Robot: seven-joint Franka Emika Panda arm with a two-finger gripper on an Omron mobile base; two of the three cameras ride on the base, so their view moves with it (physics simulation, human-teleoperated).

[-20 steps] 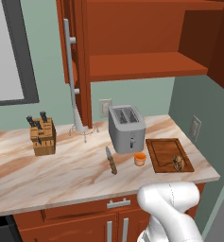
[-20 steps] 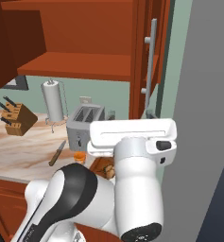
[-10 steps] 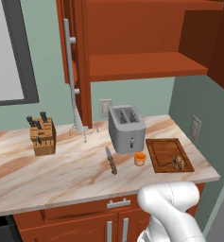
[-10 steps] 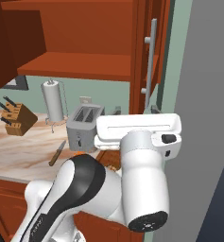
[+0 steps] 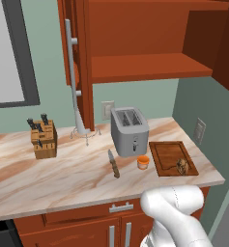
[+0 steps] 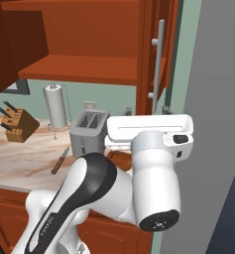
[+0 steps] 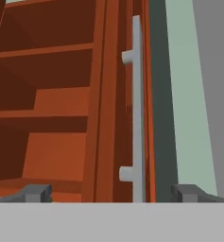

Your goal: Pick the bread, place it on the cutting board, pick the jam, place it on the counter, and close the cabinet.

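The bread, a small dark brown speckled lump (image 5: 182,165), already sits on the dark wooden cutting board with the grooved edge (image 5: 170,155) at the right end of the marbled beige-and-pink stone counter (image 5: 63,176). The small orange jam jar with its orange lid (image 5: 143,162) stands on the counter just left of the board, near the silver toaster (image 5: 129,131). So I judge that what is left is the reddish-brown wooden wall cabinet (image 7: 61,108), whose doors stand open.

The two-finger gripper (image 7: 111,193) has its dark fingertips spread wide apart with nothing between them. Straight ahead of it, and apart from it, is the edge of the open door with its long silver bar handle (image 7: 136,108). The bar runs lengthwise away from the gripper between the two fingertips, a little nearer the right one. The open shelves lie to the left of the door, so closing likely means pushing it that way.
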